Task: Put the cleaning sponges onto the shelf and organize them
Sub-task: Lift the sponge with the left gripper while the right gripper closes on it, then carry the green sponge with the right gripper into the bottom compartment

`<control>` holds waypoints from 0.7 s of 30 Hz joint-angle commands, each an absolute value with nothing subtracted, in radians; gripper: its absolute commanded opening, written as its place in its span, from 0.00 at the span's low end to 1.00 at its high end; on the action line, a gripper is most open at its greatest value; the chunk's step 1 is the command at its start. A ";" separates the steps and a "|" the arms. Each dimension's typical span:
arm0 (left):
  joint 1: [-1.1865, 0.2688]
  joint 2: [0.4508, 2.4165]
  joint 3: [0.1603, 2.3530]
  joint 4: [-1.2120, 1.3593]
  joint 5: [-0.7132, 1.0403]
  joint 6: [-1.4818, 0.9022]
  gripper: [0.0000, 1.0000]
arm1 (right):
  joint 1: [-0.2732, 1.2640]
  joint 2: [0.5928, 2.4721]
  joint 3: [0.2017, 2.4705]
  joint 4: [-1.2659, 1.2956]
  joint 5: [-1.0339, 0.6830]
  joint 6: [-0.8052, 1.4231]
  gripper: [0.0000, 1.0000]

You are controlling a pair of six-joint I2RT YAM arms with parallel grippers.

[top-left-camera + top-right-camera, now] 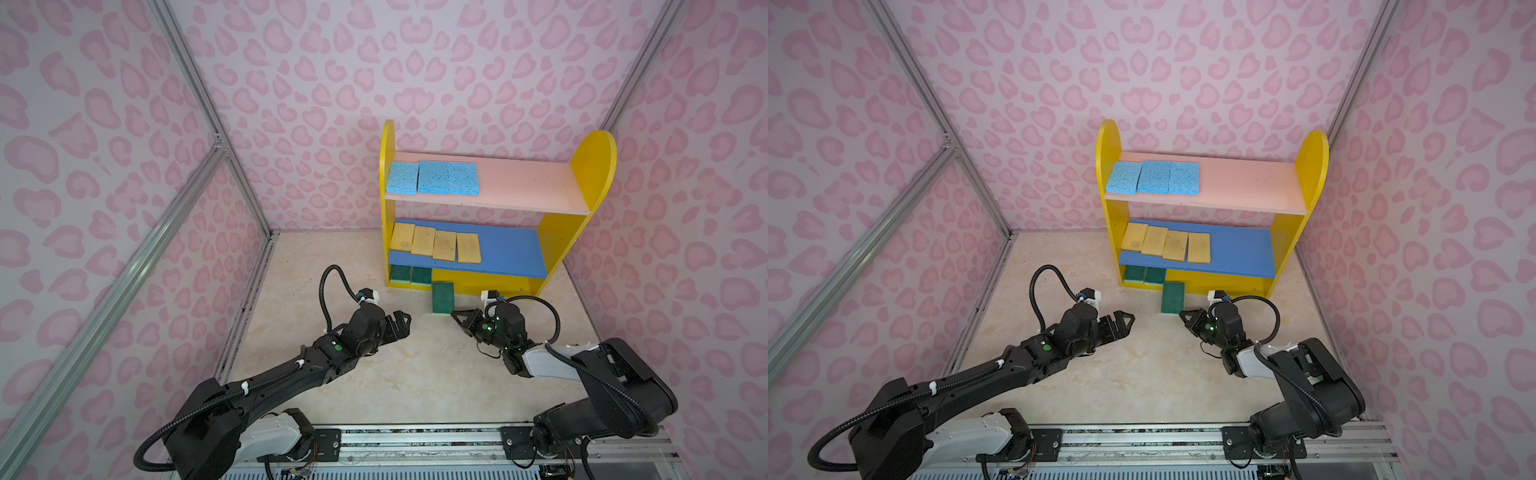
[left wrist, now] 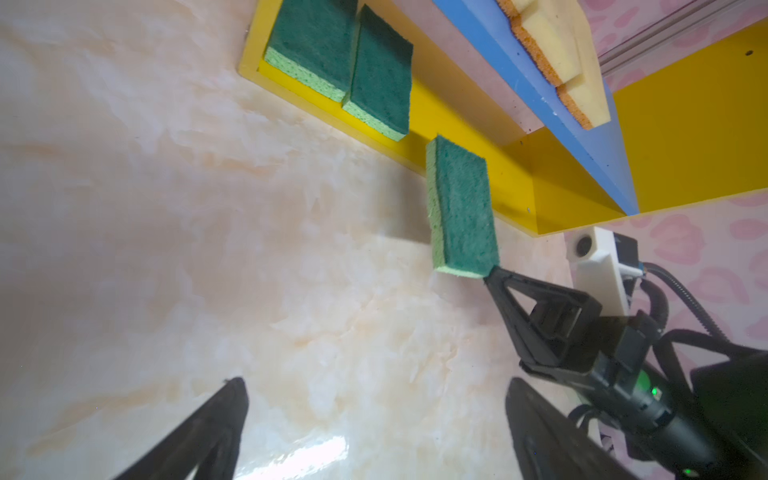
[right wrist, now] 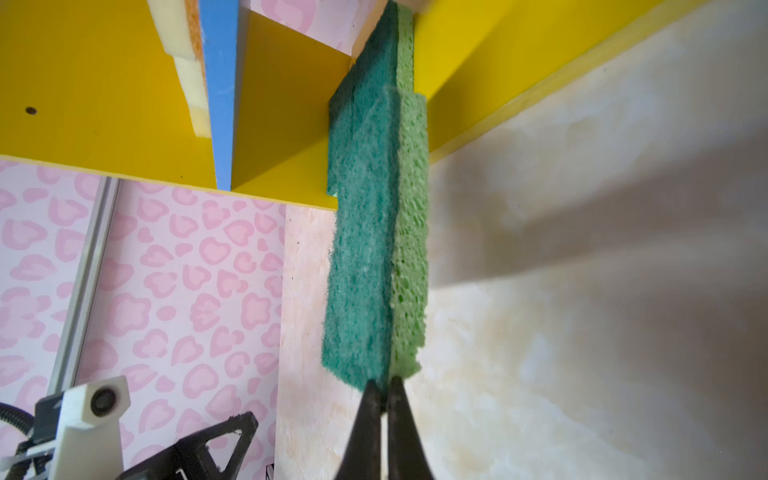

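Pink-patterned walls (image 1: pixel 332 62) enclose a marbled tabletop (image 1: pixel 415 365) bearing the shelf (image 1: pixel 594 166).

1. We see even, bright light in both top views, corners dimmer.
2. We find white glare on the glossy marbled beige tabletop (image 2: pixel 320 453).
3. We see broad soft shadows crossing it in the right wrist view.

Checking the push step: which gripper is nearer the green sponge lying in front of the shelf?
Right. The right gripper, shut, has its tips against the near end of the green sponge. The left gripper, open, hangs apart from it, off to its left in both top views.
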State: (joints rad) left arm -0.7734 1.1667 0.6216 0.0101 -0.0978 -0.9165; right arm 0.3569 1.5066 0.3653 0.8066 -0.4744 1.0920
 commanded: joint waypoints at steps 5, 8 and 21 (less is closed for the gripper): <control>-0.716 1.023 0.544 -0.085 -0.120 -0.861 0.98 | 0.304 1.642 0.425 0.970 -0.532 1.078 0.00; -0.691 0.968 0.523 -0.115 -0.113 -0.845 0.98 | 0.283 1.716 0.444 1.040 -0.538 1.103 0.00; -0.638 0.888 0.509 -0.203 -0.132 -0.791 0.98 | 0.219 1.992 0.531 1.318 -0.579 1.233 0.00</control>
State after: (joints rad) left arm -0.6456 0.8963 0.5125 -0.1871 -0.1169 -0.8135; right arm 0.2237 1.9755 0.5190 1.2442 -0.5701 1.2171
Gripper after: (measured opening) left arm 0.977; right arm 0.048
